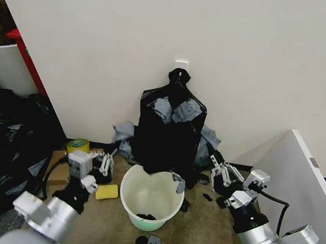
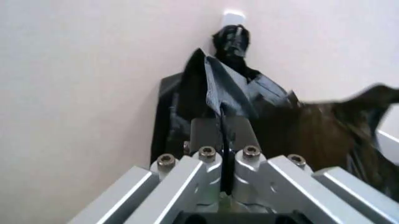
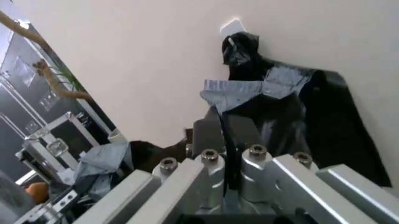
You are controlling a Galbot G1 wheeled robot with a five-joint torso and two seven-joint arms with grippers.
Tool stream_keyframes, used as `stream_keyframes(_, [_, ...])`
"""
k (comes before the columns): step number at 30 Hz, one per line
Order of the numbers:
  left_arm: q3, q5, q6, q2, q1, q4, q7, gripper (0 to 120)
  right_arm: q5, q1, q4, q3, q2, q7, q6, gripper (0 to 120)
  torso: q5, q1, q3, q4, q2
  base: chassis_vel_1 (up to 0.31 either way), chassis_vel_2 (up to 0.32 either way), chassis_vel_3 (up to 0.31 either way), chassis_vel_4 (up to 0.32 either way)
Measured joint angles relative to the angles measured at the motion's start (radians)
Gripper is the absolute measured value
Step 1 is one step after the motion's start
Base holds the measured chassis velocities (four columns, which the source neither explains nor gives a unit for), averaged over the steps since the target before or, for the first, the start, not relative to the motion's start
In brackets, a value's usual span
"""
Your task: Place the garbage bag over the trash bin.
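Bin uncovered, pincers closed, no legible writing

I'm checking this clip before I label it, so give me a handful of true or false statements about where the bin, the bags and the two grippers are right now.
1. The trash bin stands upright on the floor between the two arms. True.
2. A black bag already lines the bin's rim. False: the rim is bare and the cream inside shows.
3. The knot-topped bunch of black bags hangs against the wall behind the bin. True.
4. The left gripper is down inside the bin. False: it is outside the bin, by the yellow sponge.
5. The right gripper is beside the bin, low near the floor. True.
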Motion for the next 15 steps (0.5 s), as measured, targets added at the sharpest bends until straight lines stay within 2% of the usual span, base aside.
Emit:
stream_keyframes(4, [-0.007,-0.053,0.027,0.021,-0.027,0.002,-0.001,0,0.135,0.050,-0.002,0.018,-0.037,0.019,-0.043,0,0.0003,0.000,0.000,-0.0009,0.000,0.000,0.000,0.000,0.000])
stream_keyframes(6, [-0.010,-0.067,0.035,0.040,-0.042,0.003,0.004,0,0.229,0.095,-0.003,0.042,-0.072,0.022,-0.078,0,0.0007,0.000,0.000,0.0007,0.000,0.000,0.000,0.000,0.000])
stream_keyframes(7, [-0.010,-0.067,0.035,0.040,-0.042,0.003,0.004,0,0.229,0.095,-0.003,0.042,-0.072,0.022,-0.078,0,0.0007,0.000,0.000,0.0007,0.000,0.000,0.000,0.000,0.000])
stream_keyframes(10, [-0.034,-0.135,0.051,0.106,-0.101,0.004,0.023,0,0.374,0.139,-0.004,0.090,-0.130,0.024,-0.119,0,-0.0001,0.000,0.000,-0.0005,0.000,0.000,0.000,0.000,0.000])
stream_keyframes(12, [-0.085,-0.209,0.052,0.165,-0.129,0.005,0.050,0,0.453,0.150,-0.004,0.123,-0.159,0.004,-0.147,0,0.0006,0.000,0.000,-0.0006,0.000,0.000,0.000,0.000,0.000])
stream_keyframes(13, [-0.085,-0.209,0.052,0.165,-0.129,0.005,0.050,0,0.453,0.150,-0.004,0.123,-0.159,0.004,-0.147,0,0.0006,0.000,0.000,-0.0006,0.000,0.000,0.000,0.000,0.000])
stream_keyframes(15, [-0.141,-0.274,0.044,0.208,-0.142,0.005,0.082,0,0.519,0.159,-0.005,0.159,-0.179,-0.041,-0.179,0,0.0004,0.000,0.000,-0.0003,0.000,0.000,0.000,0.000,0.000])
